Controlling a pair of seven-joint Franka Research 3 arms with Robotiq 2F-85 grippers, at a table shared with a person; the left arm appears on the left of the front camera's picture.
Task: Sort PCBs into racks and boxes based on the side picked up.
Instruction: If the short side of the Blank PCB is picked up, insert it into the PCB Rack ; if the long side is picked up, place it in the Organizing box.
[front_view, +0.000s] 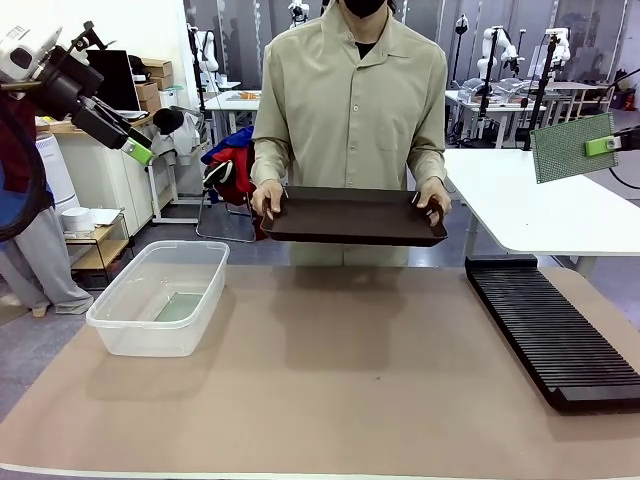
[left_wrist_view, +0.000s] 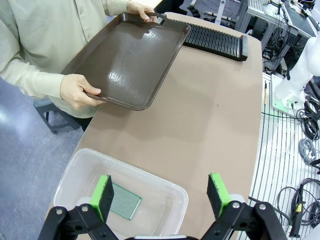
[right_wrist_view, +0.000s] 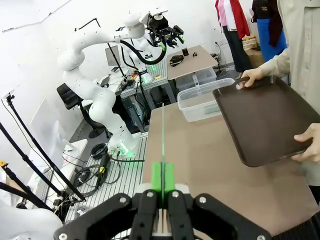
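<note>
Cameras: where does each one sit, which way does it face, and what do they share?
Front view: fixed between the arms, facing the person holding the brown tray; left pincer raised, right pincer shut on a PCB.
Left wrist view: above the clear tub, looking down past its open fingers at a PCB inside.
Right wrist view: looks along its gripped PCB, edge-on, across the table.
Shared: tray, tub, person's hands; slotted rack in front and left wrist views.

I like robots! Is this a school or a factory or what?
It looks like a robot lab. Other white robot arms stand at tables behind the person, and cables lie on the slatted metal bench beside this table.
</note>
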